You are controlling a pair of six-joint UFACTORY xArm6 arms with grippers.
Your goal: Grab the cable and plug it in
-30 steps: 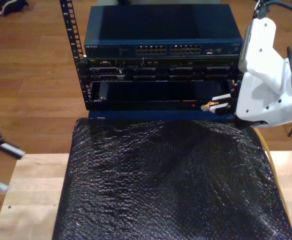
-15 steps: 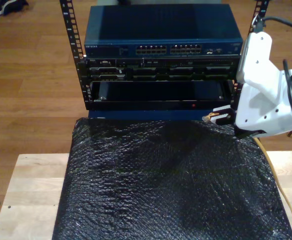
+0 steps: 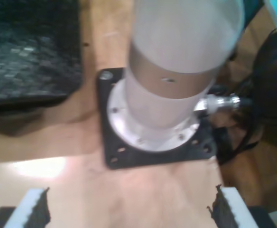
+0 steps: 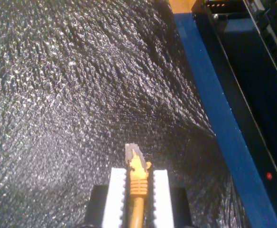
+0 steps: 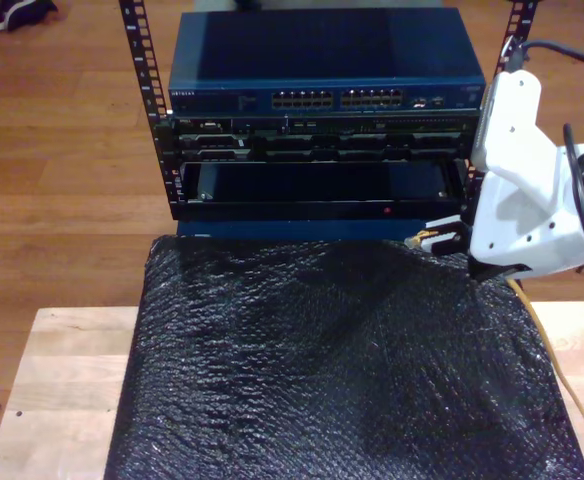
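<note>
Your second pincer (image 4: 137,190) is clamped on the cable (image 4: 137,183), its two white pads (image 4: 115,197) pressed against the orange boot just behind the clear plug (image 4: 132,153). The plug sticks out past the pads, free of any contact, above the black bubble-textured mat (image 4: 58,95). In the exterior view the same pincer (image 5: 440,237) sits at the exterior view's right, at the far edge of the mat (image 5: 322,370), with the plug (image 5: 415,240) pointing toward the exterior view's left, just in front of the blue ledge (image 5: 292,228) at the foot of the rack (image 5: 312,130). The plug is apart from the rack and is seated in no port. The yellow cable (image 5: 562,375) trails back along the mat's edge on the exterior view's right, over the wooden bench (image 5: 62,380).

The blue switch (image 5: 322,60) tops the rack, its rows of ports (image 5: 337,99) facing the bench, well above the plug.

Your first pincer (image 3: 129,209) stands wide open, nothing between its pads (image 3: 32,209). It looks down on an arm's round base (image 3: 152,123), bolted through a black plate (image 3: 129,156) to the bench (image 3: 81,180), with a corner of the mat (image 3: 29,52) beside it.
</note>
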